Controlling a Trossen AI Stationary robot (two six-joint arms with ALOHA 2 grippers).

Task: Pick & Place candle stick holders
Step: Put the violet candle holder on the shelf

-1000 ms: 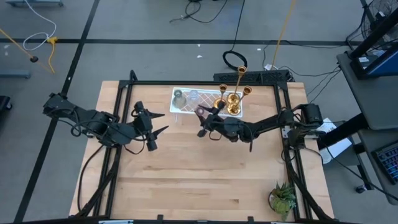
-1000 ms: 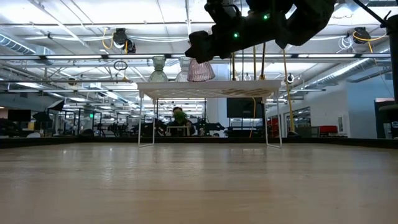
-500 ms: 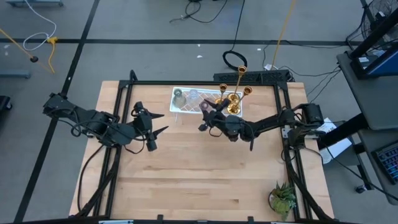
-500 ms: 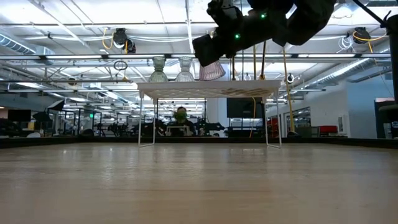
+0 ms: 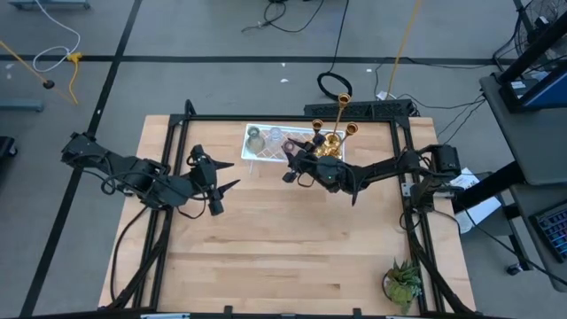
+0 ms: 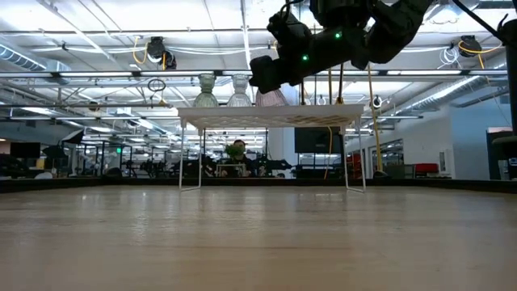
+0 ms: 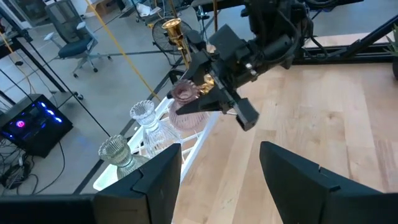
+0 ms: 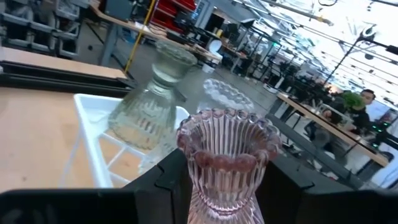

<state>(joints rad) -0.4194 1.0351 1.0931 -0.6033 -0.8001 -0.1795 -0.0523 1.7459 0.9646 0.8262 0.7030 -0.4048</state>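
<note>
The pinkish glass holder (image 8: pixel 227 155) stands upright in my shut right gripper (image 5: pixel 291 159), over the near side of the white lattice tray (image 5: pixel 251 152). The greenish glass holder (image 5: pixel 255 137) and the clear one (image 5: pixel 275 136) stand on their bases on the tray, just beyond it. Three gold holders (image 5: pixel 334 142) stand on the tray's right part. My left gripper (image 5: pixel 223 190) hangs open and empty to the left of the tray, above the table. The tray stands on thin legs in the low view (image 6: pixel 271 117). My right gripper pinches the pinkish holder's narrow waist between its two fingers, one on each side. The fingers come about level from the table's near right side. The holder is upright with its scalloped rim (image 8: pixel 227 127) up. Whether its base touches the tray I cannot tell.
A small potted plant (image 5: pixel 403 283) stands at the table's near right corner. Black frame rails (image 5: pixel 407 177) run along the table's sides and back. Bare wooden tabletop (image 5: pixel 283 248) lies between the tray and the near edge.
My right gripper has carried the pinkish holder toward the table's far edge, from in front of the tray to over its near side beside the clear holder. The holder has stayed upright and has come down a little.
</note>
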